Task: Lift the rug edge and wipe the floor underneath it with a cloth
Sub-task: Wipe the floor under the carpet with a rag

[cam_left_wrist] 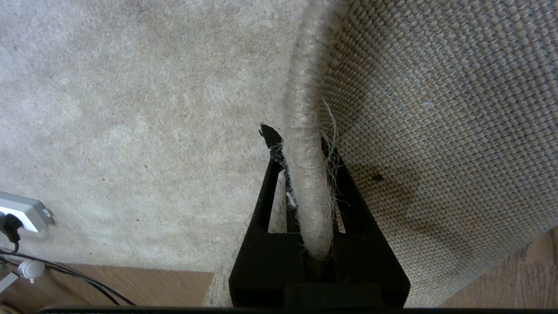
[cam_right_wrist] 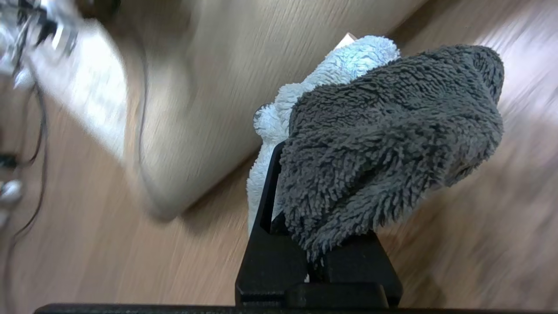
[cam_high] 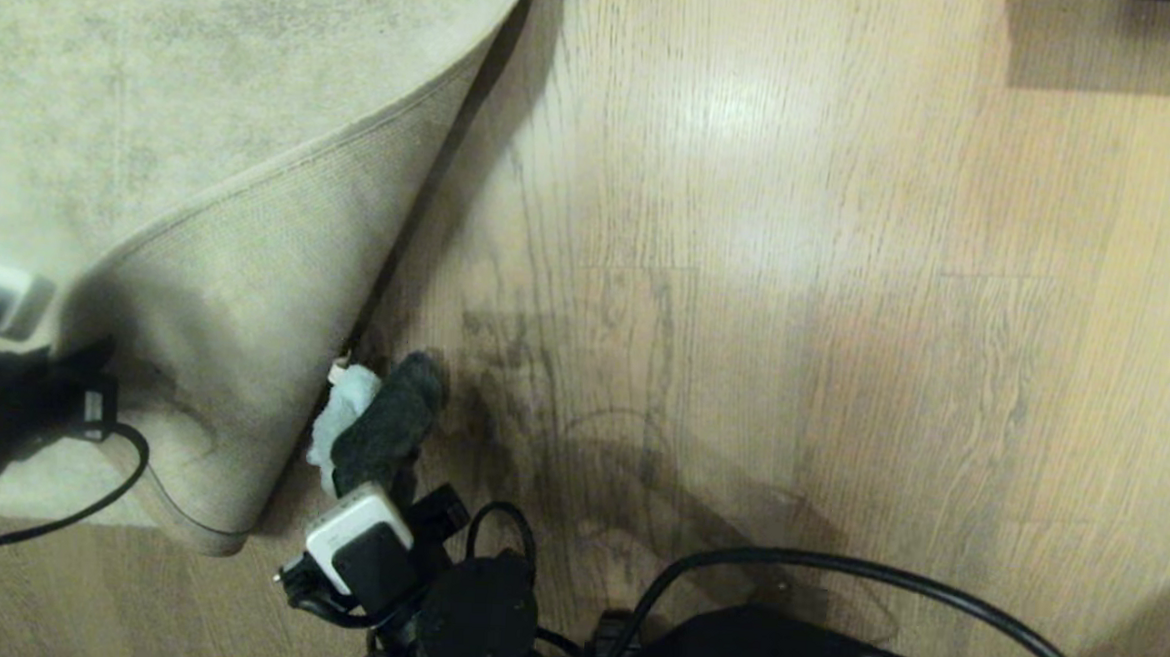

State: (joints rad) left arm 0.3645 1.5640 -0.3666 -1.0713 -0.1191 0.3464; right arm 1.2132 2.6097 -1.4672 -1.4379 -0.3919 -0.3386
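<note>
The pale beige rug (cam_high: 158, 66) lies at the upper left, and its rug edge (cam_high: 279, 252) is folded up and back so the tan woven backing shows. At the far left my left gripper (cam_high: 71, 392) is shut on that edge. The left wrist view shows the fuzzy border (cam_left_wrist: 305, 174) pinched between the black fingers of the left gripper (cam_left_wrist: 301, 141). My right gripper (cam_high: 378, 463) is low over the floor (cam_high: 748, 277) beside the raised flap. It is shut on the cloth (cam_high: 395, 414), which is dark grey and pale blue. The cloth (cam_right_wrist: 383, 131) hides the fingertips of the right gripper (cam_right_wrist: 314, 183).
Dark streaky marks (cam_high: 543, 366) cross the planks just right of the cloth. Black cables (cam_high: 833, 572) loop over my body at the bottom. A white power strip (cam_left_wrist: 22, 211) with cords lies on the rug by its near border. A dark shape (cam_high: 1121, 36) sits at the top right.
</note>
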